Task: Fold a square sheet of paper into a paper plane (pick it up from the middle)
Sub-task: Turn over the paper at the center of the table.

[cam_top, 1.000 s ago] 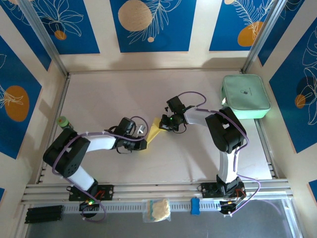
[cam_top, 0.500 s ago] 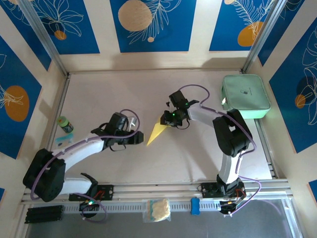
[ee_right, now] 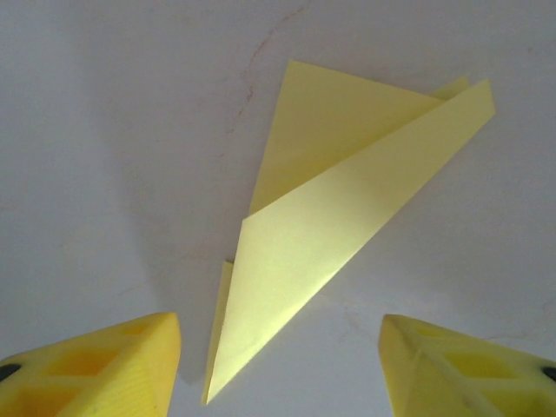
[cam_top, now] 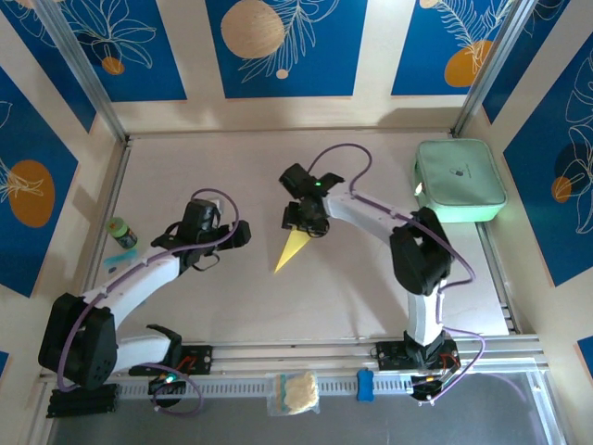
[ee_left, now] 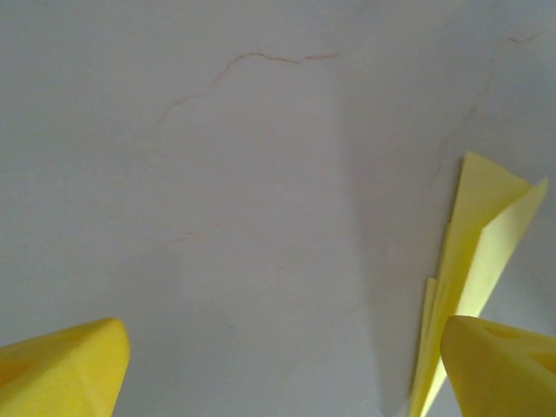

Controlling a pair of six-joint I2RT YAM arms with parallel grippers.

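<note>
The square sheet of paper lies folded into the paper plane (cam_top: 290, 248), a bright yellow dart flat on the table, nose toward the near left. My right gripper (cam_top: 298, 224) hovers open over its wide tail. In the right wrist view the plane (ee_right: 330, 226) lies loose between and beyond the yellow fingers (ee_right: 104, 365), touching neither. My left gripper (cam_top: 239, 235) stands open to the plane's left, a short gap away. In the left wrist view the plane (ee_left: 473, 261) sits at the right edge, just past the right fingertip (ee_left: 504, 365), with bare table between the jaws.
A mint-green case (cam_top: 460, 181) lies at the back right. A small green-capped bottle (cam_top: 119, 230) stands by the left wall. On the front rail sit a cream wad in a clear bag (cam_top: 295, 393) and a blue piece (cam_top: 365, 385).
Both grippers have opened and let go of the plane, which now lies flat on the table. The left gripper drew back to the left; the right gripper rose almost straight up.
</note>
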